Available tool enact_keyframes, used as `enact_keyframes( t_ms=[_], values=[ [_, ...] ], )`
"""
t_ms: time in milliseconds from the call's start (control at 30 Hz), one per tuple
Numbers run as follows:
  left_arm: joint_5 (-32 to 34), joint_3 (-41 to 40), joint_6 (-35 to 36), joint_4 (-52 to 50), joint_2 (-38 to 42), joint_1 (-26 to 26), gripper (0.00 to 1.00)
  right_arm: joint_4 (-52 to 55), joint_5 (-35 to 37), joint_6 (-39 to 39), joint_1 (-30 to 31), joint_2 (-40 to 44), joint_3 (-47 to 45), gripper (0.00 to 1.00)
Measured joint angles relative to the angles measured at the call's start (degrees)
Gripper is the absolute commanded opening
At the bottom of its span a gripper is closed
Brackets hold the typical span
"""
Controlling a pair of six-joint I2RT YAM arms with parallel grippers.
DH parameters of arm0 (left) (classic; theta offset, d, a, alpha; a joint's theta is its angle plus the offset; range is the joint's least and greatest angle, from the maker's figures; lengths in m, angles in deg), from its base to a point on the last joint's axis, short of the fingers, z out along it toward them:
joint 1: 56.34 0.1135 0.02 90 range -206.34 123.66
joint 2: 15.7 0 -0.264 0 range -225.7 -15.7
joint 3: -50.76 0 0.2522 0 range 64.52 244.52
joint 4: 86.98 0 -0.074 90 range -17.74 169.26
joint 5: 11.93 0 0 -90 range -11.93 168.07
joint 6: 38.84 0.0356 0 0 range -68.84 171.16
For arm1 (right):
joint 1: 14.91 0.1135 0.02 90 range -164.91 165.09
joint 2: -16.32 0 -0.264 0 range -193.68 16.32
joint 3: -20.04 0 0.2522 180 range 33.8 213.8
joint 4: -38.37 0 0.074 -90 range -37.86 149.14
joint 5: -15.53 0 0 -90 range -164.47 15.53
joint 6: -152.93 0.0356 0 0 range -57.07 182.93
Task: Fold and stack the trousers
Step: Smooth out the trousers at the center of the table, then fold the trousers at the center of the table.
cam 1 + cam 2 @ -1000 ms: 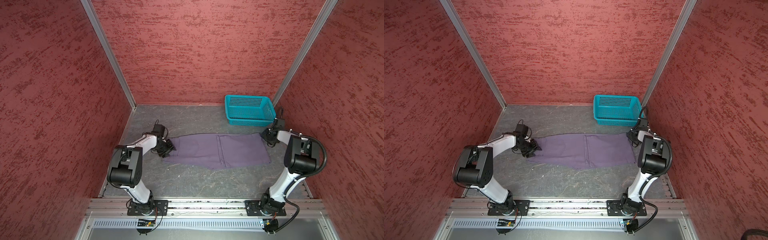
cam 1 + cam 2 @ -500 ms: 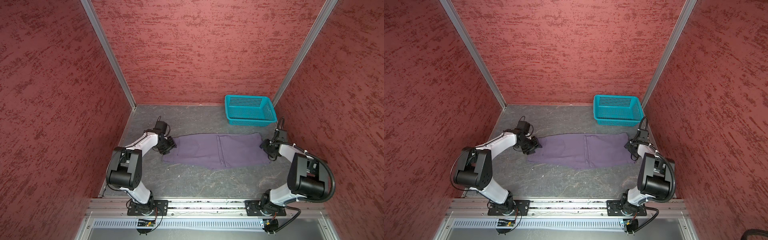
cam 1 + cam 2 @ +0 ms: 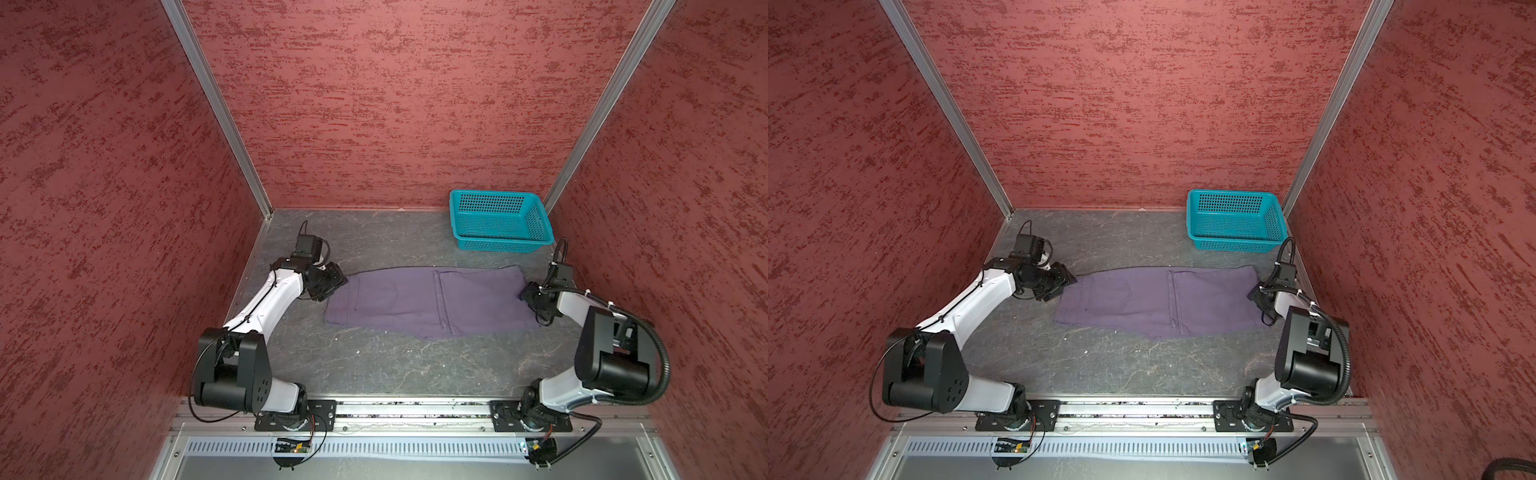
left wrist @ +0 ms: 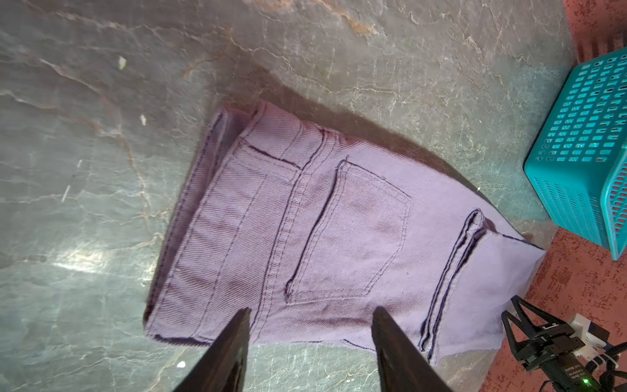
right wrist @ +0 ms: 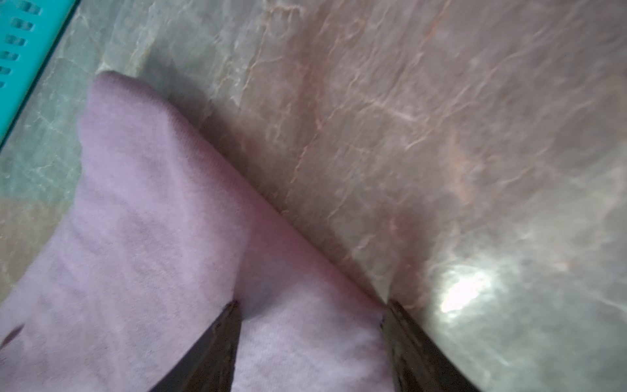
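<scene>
The dusty-purple trousers lie flat across the grey floor, doubled over, with the waistband and a back pocket at their left end. My left gripper is at that waist end; in the left wrist view it stands open, tips raised well clear of the cloth, holding nothing. My right gripper is at the right, folded end. There it is open with the cloth lying loose between the jaws.
A teal perforated basket stands at the back right corner, a little beyond the trousers' right end. Red textured walls enclose the floor on three sides. A metal rail runs along the front.
The right gripper has come forward along the trousers' right end and its jaws have widened; its elbow swung toward the front. The left gripper rose at the waist end.
</scene>
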Motion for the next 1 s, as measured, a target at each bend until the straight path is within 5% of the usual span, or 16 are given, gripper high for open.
enact_keyframes(
  t_ms=[200, 400, 567, 767, 867, 1000],
  values=[
    [-1.0, -1.7, 0.1, 0.1, 0.1, 0.4, 0.59, 4.7, 4.0, 0.2, -1.8, 3.2, 0.0, 0.89],
    [-1.7, -1.8, 0.1, 0.1, -0.2, 0.5, 0.59, 5.1, 3.0, 0.1, -2.1, 5.4, -0.3, 0.86],
    [-2.4, -1.8, 0.1, 0.1, -0.2, 0.9, 0.59, 0.0, -2.5, 0.5, -2.1, 3.3, -3.2, 0.67],
    [-2.7, -2.9, 0.1, 0.5, -0.2, 1.5, 0.59, -4.5, -8.3, 1.8, -2.4, 1.1, -3.6, 0.11],
    [-2.9, -3.7, 0.1, 0.6, -0.1, 2.0, 0.59, -4.2, -9.9, 2.4, -2.4, 0.9, -3.5, 0.0],
    [-3.4, -3.9, 0.1, 0.7, -0.1, 2.0, 0.59, -2.7, -11.5, 2.6, -2.5, 1.2, -1.7, 0.0]
  ],
)
